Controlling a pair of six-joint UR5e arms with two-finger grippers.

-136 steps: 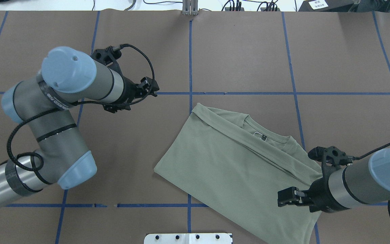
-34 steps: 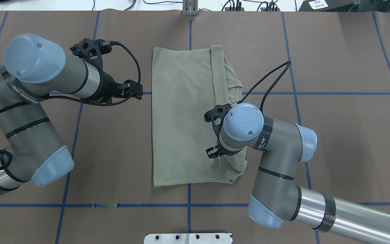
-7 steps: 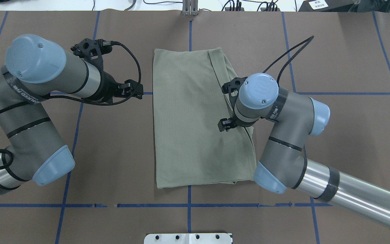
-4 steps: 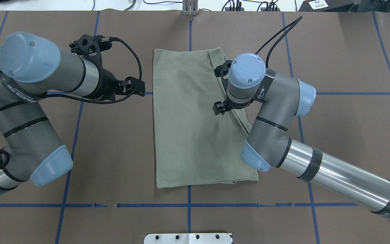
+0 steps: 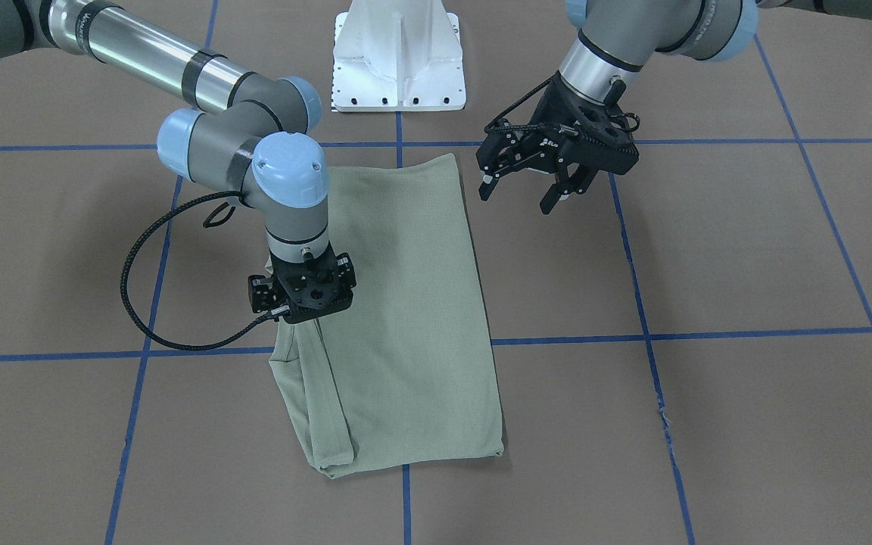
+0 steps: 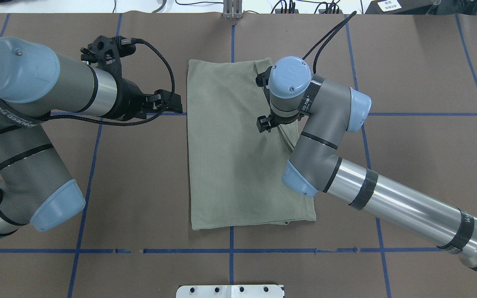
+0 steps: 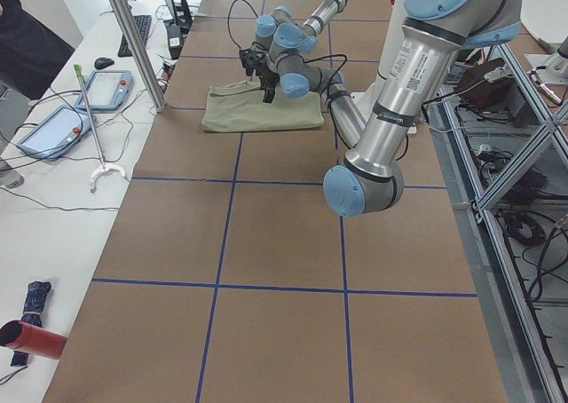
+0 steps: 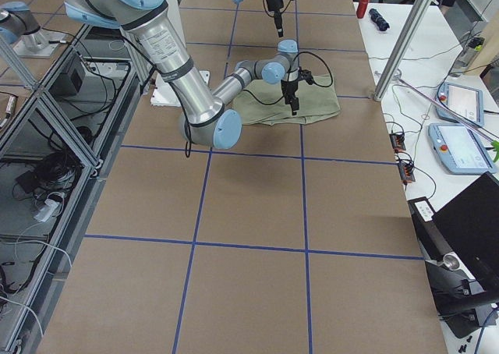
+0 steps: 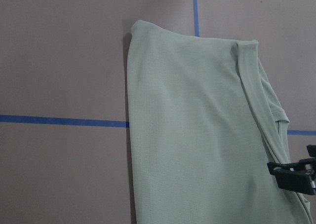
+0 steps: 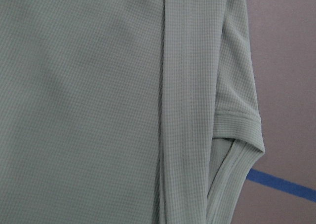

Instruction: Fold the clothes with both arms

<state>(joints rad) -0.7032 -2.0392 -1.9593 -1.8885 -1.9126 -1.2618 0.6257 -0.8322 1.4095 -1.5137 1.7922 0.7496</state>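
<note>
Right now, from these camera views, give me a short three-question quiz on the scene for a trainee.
1. True or false: the left tool is open and sits beside the shirt, not on it.
2. The right tool is above: A) the shirt's side with the folded-in strip, B) the shirt's opposite side, nearest the left tool, C) a spot off the shirt entirely.
3. Fill in: the grid lines on the table are ____.
Key: 1 true; 2 A; 3 blue.
</note>
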